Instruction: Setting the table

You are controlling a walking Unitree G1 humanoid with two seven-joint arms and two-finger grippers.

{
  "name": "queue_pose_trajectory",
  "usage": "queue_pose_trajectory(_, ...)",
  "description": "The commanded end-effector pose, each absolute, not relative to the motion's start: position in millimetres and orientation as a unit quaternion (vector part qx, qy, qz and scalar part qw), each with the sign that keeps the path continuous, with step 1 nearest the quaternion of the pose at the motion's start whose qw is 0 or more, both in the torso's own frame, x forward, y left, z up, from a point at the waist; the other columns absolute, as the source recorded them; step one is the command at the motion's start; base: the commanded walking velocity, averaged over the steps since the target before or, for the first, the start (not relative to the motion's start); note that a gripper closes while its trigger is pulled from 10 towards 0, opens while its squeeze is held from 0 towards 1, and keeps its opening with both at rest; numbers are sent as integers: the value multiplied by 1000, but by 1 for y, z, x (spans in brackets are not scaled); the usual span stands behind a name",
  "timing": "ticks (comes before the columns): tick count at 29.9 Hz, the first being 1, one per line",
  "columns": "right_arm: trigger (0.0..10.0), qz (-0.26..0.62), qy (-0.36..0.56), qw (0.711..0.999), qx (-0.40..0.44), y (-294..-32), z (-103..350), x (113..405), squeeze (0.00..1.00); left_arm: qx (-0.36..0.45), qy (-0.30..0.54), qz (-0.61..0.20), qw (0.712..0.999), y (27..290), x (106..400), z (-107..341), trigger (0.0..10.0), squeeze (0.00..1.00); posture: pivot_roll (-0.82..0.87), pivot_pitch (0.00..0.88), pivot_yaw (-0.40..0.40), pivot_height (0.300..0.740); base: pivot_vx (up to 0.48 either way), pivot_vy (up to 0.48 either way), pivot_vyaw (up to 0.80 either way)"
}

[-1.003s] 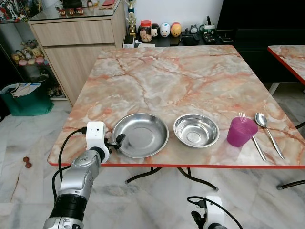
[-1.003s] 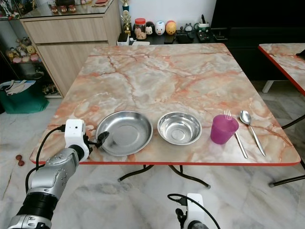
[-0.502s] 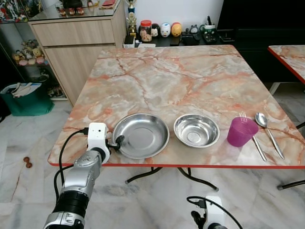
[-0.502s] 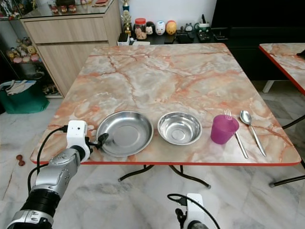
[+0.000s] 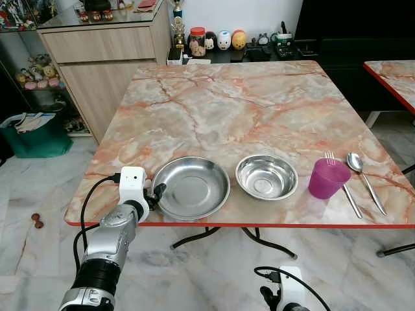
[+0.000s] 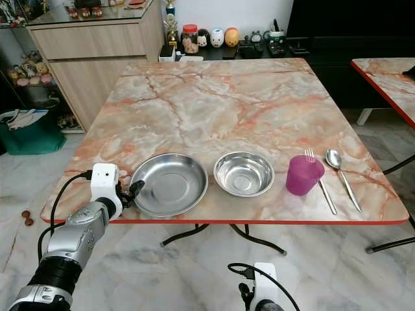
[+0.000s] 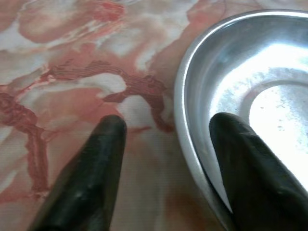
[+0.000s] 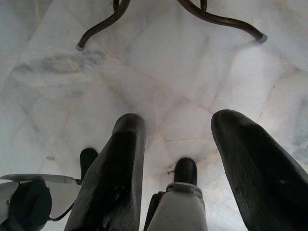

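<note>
Wide bare far half of the pink marble table (image 5: 227, 103), near edge lined by shallow steel plate (image 5: 191, 186), steel bowl (image 5: 267, 177), purple plastic cup (image 5: 328, 178), fork (image 5: 343, 184), spoon (image 5: 363, 175)

Left end effector (image 7: 163, 139) fingers spread, right end effector (image 8: 178, 144) hanging, spread

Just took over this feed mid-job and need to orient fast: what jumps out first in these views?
The left gripper sits at the near-left edge of the marble table, fingers open astride the rim of the big steel plate, one finger inside it and one on the tabletop. To its right along the near edge stand a steel bowl, a purple cup, a fork and a spoon. The right gripper hangs open above the floor.
</note>
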State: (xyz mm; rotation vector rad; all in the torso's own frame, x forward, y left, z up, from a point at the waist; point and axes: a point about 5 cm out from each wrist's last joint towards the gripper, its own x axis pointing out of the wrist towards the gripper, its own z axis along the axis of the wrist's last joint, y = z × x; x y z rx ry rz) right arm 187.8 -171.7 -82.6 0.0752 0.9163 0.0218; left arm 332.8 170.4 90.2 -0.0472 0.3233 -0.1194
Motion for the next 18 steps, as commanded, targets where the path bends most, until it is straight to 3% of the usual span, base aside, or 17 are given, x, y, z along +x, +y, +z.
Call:
queue_pose_trajectory(1,10000,16,444,895,34,-171,-82,189,0,-15,173,-59,983,174,333,89,0,0,-24,0,56,740,0,0,0)
queue_pose_trajectory(18,10000,18,444,895,36,-168,-83,188,0,-1,180,-69,981,179,326,86,0,0,-26,0,68,740,0,0,0)
